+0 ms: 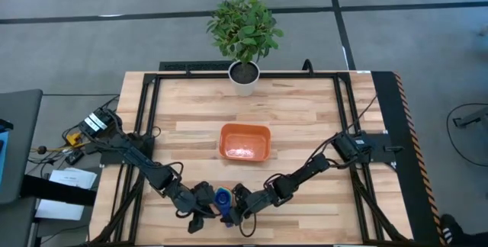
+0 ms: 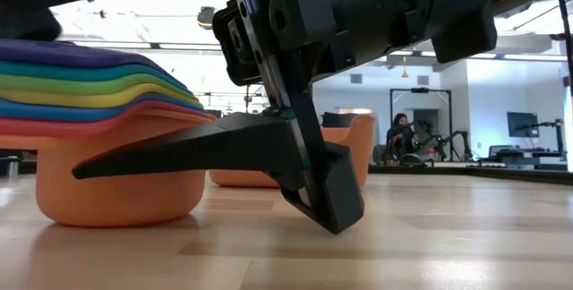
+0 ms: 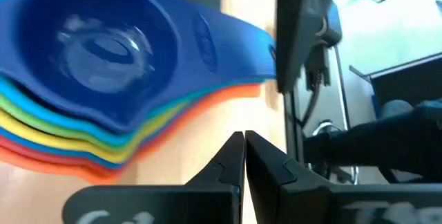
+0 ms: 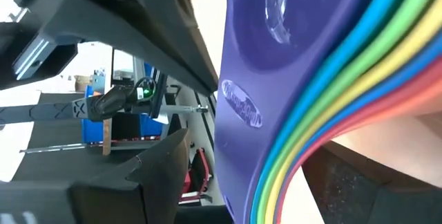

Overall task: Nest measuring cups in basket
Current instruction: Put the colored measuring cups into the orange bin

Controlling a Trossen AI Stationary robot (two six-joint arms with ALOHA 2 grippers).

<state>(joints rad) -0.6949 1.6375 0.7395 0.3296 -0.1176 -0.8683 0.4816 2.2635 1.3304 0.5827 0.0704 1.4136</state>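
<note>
Wooden counter (image 1: 305, 125) under us, open lab behind it with a person seated far off in the low view, and all the action crowded at the near edge. Starting on the left: the left end effector (image 1: 200, 203) is held a little above the counter just beside the stack, and its wrist view shows the two fingers (image 3: 228, 162) pressed tip to tip with nothing between them, so it grips nothing. In the middle, the measuring cups (image 1: 222, 198) are already nested into one rainbow stack, blue on top and orange at the bottom, standing on the counter with their handles fanned out together. On the right, the right end effector (image 1: 242, 203) crowds the stack from the other side; its fingers are parted and have not closed on a handle yet. The orange basket (image 1: 245, 142) waits farther back, well apart from the stack, near the potted plant (image 1: 244, 37). The risks, as I read it: a grab on only the upper handles could lift a few cups and leave the rest behind; a tilted carry could let the stack slide apart; and with both arms this close, one could clip the other or knock the stack over.
</note>
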